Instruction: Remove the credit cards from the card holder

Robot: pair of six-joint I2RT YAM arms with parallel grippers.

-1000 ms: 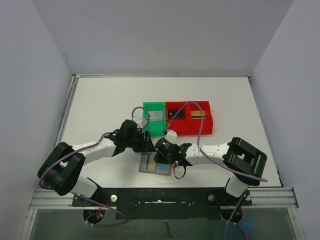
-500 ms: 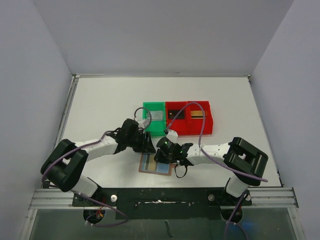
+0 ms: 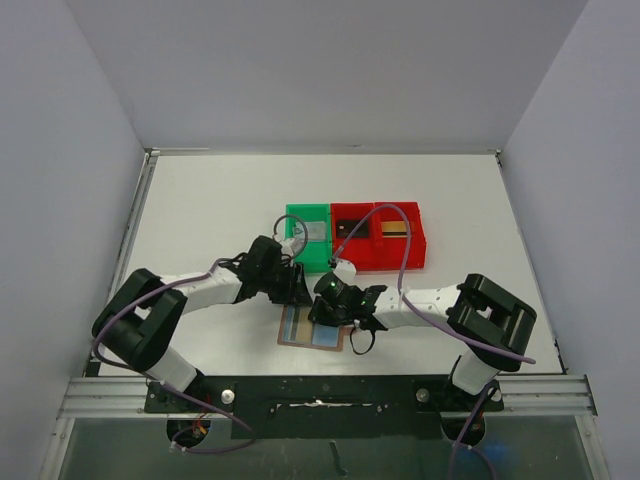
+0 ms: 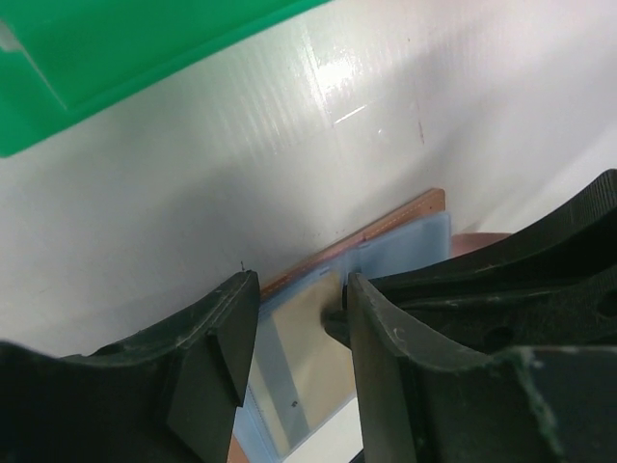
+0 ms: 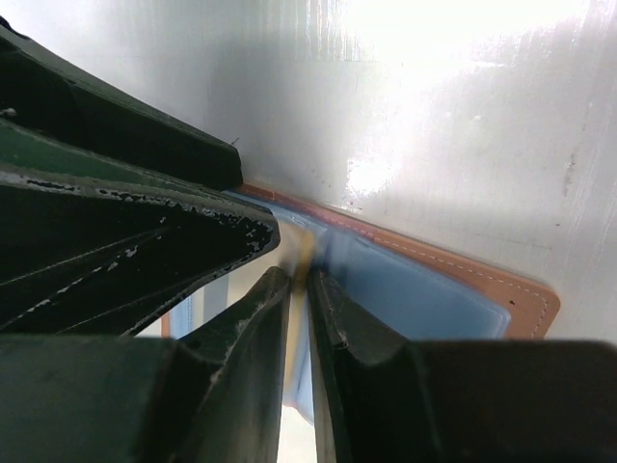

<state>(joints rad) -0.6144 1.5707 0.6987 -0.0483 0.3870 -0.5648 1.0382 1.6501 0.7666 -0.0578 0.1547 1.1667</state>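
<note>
Now the holder (image 3: 312, 335) lies open on the worktop (image 3: 200, 220), right pincer (image 5: 299, 275) narrowed onto the tan card (image 4: 304, 367) in its pocket, left pincer (image 4: 297, 289) slightly parted above the holder's far edge.

Top cam: we sit high above and behind the arm bases, looking down and forward, far enough out to take in the whole desk (image 3: 200, 210). Left wrist cam: we look out between the fingers of the left hand (image 4: 299, 289), low and very close. Right wrist cam: same along the right hand (image 5: 297, 275), closer. All three share the card holder (image 3: 312, 330); both wrist views catch its brown edge.
</note>
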